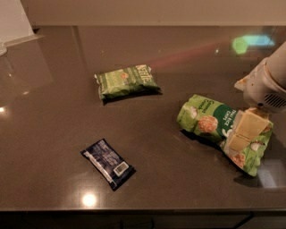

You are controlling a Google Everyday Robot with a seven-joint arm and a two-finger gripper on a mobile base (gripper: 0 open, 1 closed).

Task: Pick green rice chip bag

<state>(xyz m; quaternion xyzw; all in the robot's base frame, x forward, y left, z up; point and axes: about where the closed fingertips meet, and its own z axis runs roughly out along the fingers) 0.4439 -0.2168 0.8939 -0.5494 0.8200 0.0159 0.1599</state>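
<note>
The green rice chip bag (205, 117) lies crinkled on the dark countertop at the right, light green with white lettering and pictures of round rice cakes. My gripper (245, 132), cream-coloured on a white wrist, comes in from the right edge. It sits low over the right half of the bag and covers part of the lettering. The bag's lower right corner (250, 163) shows beyond it.
A smaller, darker green Kettle chip bag (127, 80) lies at the centre back. A small dark-blue wrapper (107, 163) lies at the front left. The counter's front edge (143, 209) runs along the bottom. A pale wall (156, 11) stands behind.
</note>
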